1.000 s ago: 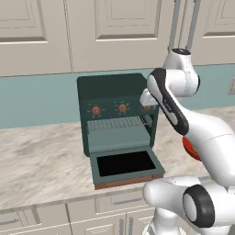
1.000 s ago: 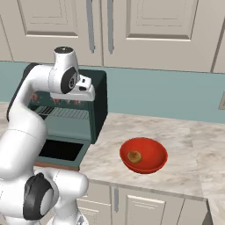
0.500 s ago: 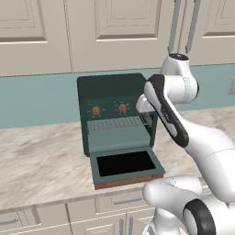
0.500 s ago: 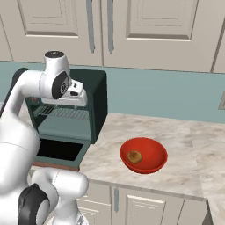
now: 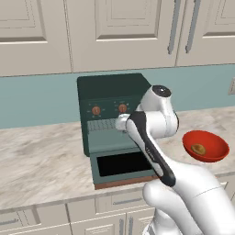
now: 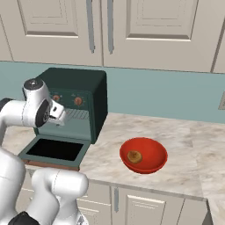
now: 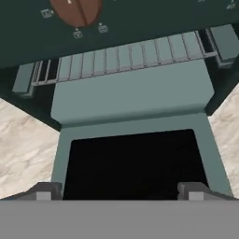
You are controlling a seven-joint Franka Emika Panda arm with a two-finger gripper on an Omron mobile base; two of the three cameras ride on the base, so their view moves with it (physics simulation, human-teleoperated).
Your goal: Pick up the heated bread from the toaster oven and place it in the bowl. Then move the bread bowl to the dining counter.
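The dark green toaster oven stands on the counter with its black-glass door dropped flat. In the hand view I look down on the wire rack and the door; no bread lies on them. The bread, small and brown, rests in the red bowl to the oven's right. My gripper hovers in front of the oven mouth above the door, open and empty. The dining counter is out of view.
The beige marble counter runs left and right of the oven, with its front edge close below the door. Cream wall cabinets hang above. A wall outlet sits at the far right.
My hand has come down and swung left, from level with the oven's top to just in front of its mouth. Bread and bowl have stayed put.
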